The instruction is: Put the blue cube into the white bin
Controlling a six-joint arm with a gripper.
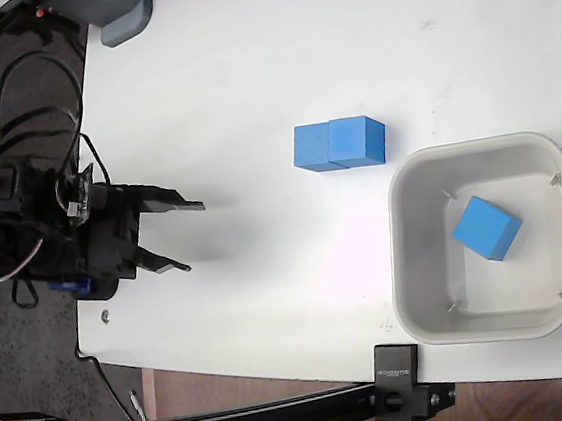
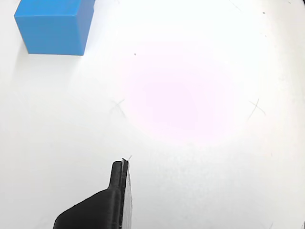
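White surface [image 1: 245, 63] carries the bin [image 1: 493, 329] at 4 o'clock with one blue cube [image 1: 487, 228] inside, two more cubes [image 1: 339, 144] touching nearby, while the fingers [image 1: 178, 237] stand spread, empty, at 9 o'clock

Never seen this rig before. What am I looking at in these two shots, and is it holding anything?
It is a single robot arm with a two-finger hand, working at a white table.

The fixed view looks straight down on the table. The arm sits at the left edge, its two dark fingers spread apart and pointing right, with nothing between them.

The wrist view comes from a camera riding on the arm. It shows one dark finger at the bottom and a bright-blue cube at top left.

On the table, two small bright-blue cubes sit side by side, touching. To their right is an off-white rounded-square plastic bin. A third blue cube already lies inside it, turned at an angle.

So nothing is held right now.
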